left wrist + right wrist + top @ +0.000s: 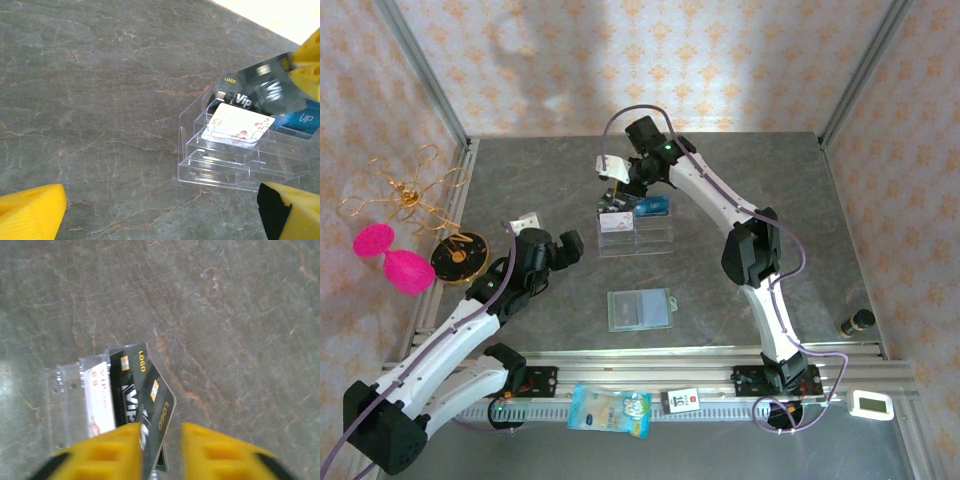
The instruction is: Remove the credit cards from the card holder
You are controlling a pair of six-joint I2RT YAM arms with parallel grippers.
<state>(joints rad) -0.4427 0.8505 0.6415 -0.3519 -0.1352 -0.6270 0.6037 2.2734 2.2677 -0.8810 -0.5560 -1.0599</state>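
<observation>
Let dark card (160, 405) slip from loosely parted right hand (161, 434) into clear rack (225, 160), then lift straight up. Hold wide-open, empty left hand (160, 212) near card holder (640, 310), well above bench (520, 180).

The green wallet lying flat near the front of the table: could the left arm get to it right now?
Probably yes. The left gripper hangs open just beyond the wallet, to its left, with bare table between them; the right gripper is farther back, over the clear rack.
</observation>
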